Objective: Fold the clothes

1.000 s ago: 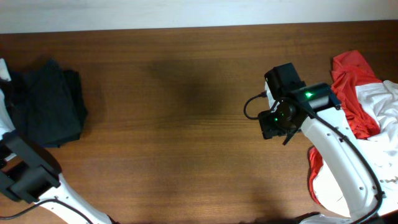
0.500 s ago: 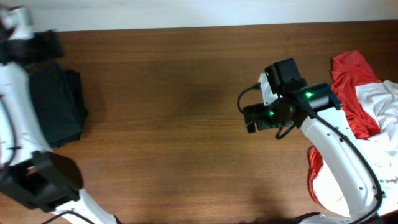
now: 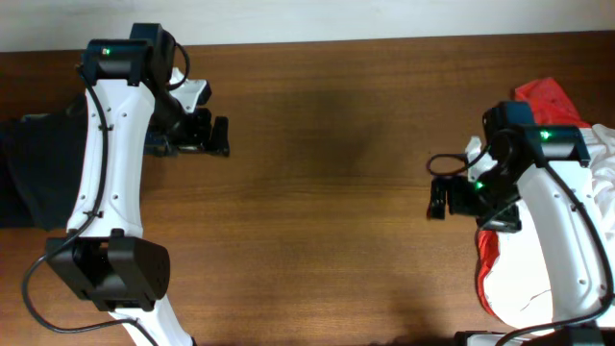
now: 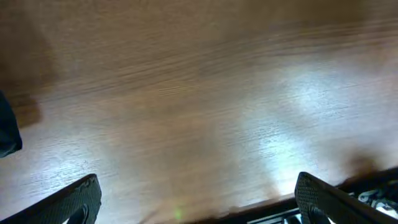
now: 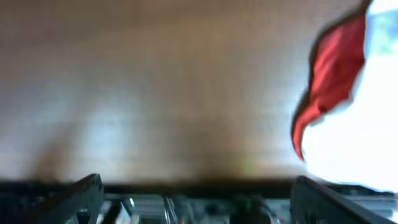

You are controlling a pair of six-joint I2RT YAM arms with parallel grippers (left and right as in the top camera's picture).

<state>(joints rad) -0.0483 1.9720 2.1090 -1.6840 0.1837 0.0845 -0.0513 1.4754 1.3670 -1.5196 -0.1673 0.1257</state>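
Observation:
The clothes lie in two places. A dark black garment [image 3: 34, 178] rests at the table's left edge, partly behind my left arm; one corner of it [image 4: 7, 130] shows in the left wrist view. A red and white heap [image 3: 550, 106] sits at the right edge, blurred red cloth [image 5: 329, 81] in the right wrist view. My left gripper [image 3: 221, 136] [image 4: 199, 202] hovers open over bare wood, right of the black garment. My right gripper [image 3: 437, 199] [image 5: 199, 199] is open and empty too, just left of the red and white heap.
The brown wooden table [image 3: 317, 192] spans the overhead view, with its far edge [image 3: 317, 40] against a pale wall. My right arm [image 3: 567, 221] lies across part of the red and white heap.
My left arm swung from the far left out over the table's upper left, and its jaws opened. My right gripper moved right toward the red and white heap and opened wide.

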